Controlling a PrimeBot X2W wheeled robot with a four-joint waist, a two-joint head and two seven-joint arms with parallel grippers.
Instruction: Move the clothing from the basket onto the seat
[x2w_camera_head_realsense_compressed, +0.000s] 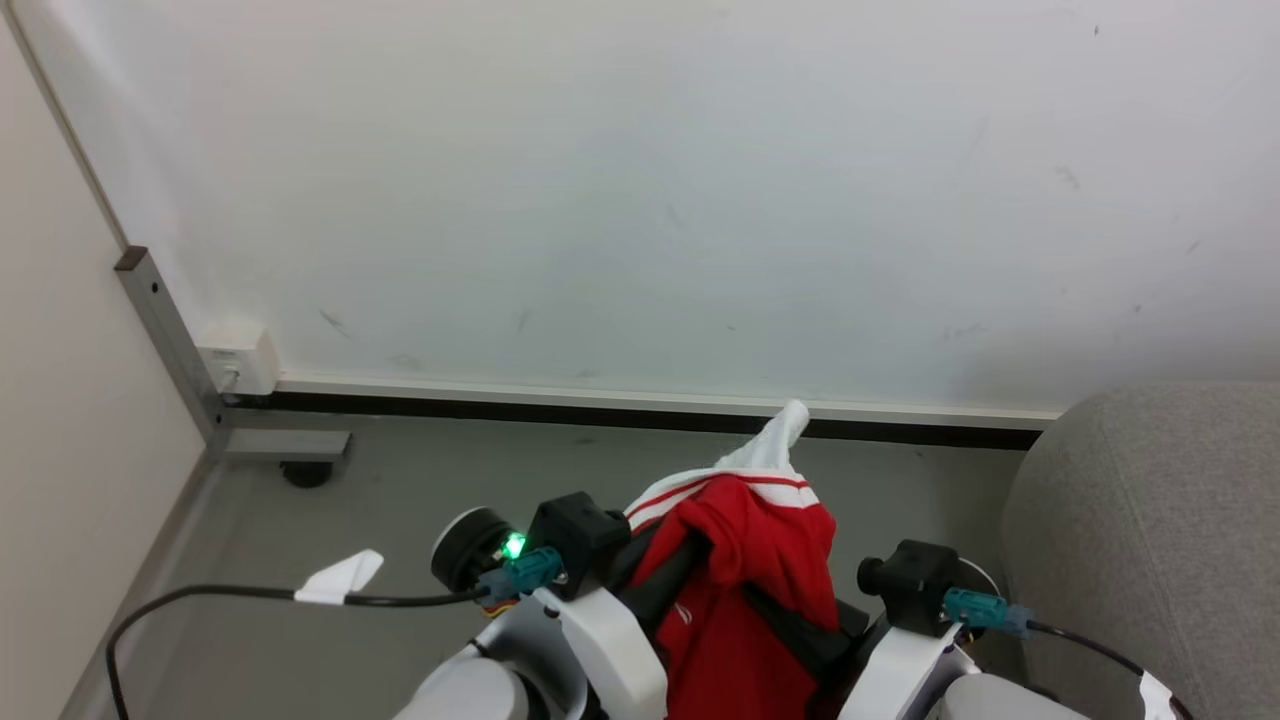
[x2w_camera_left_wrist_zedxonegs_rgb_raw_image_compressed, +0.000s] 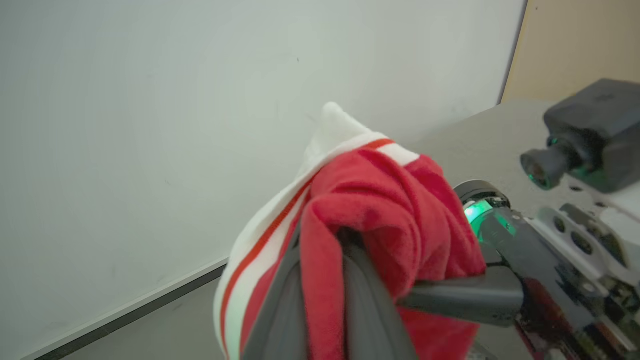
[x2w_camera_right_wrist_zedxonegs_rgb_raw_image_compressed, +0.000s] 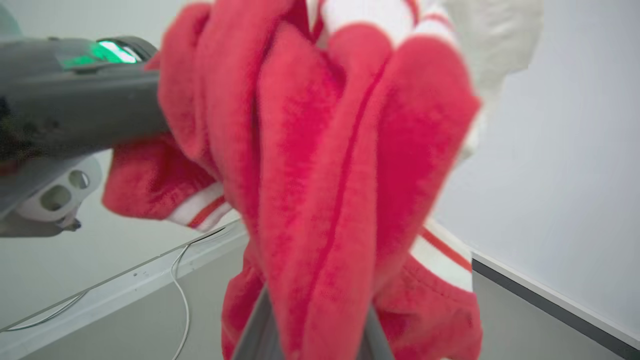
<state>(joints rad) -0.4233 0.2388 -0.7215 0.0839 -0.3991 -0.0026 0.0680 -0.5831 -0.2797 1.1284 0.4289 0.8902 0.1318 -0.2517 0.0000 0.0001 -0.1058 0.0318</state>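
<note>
The clothing (x2w_camera_head_realsense_compressed: 760, 560) is a bunched bright red garment with a white, red-striped band. It hangs low in the head view's middle, held up over the grey floor. My left gripper (x2w_camera_head_realsense_compressed: 690, 555) and my right gripper (x2w_camera_head_realsense_compressed: 775, 600) meet inside it, fingertips buried in fabric. In the left wrist view my left gripper (x2w_camera_left_wrist_zedxonegs_rgb_raw_image_compressed: 325, 240) is shut on the clothing (x2w_camera_left_wrist_zedxonegs_rgb_raw_image_compressed: 390, 200), with a dark finger of the right gripper (x2w_camera_left_wrist_zedxonegs_rgb_raw_image_compressed: 460, 297) reaching in from the right. In the right wrist view my right gripper (x2w_camera_right_wrist_zedxonegs_rgb_raw_image_compressed: 320, 305) is shut on the clothing (x2w_camera_right_wrist_zedxonegs_rgb_raw_image_compressed: 325, 150). The grey seat (x2w_camera_head_realsense_compressed: 1150, 530) stands at the right. The basket is out of view.
A white wall (x2w_camera_head_realsense_compressed: 640, 200) with a dark baseboard (x2w_camera_head_realsense_compressed: 600, 405) stands close ahead. At the left are a metal frame leg (x2w_camera_head_realsense_compressed: 170, 340), a caster (x2w_camera_head_realsense_compressed: 305, 470) and a white socket box (x2w_camera_head_realsense_compressed: 238, 362). A black cable (x2w_camera_head_realsense_compressed: 200, 597) with a white tag (x2w_camera_head_realsense_compressed: 340, 578) crosses the floor.
</note>
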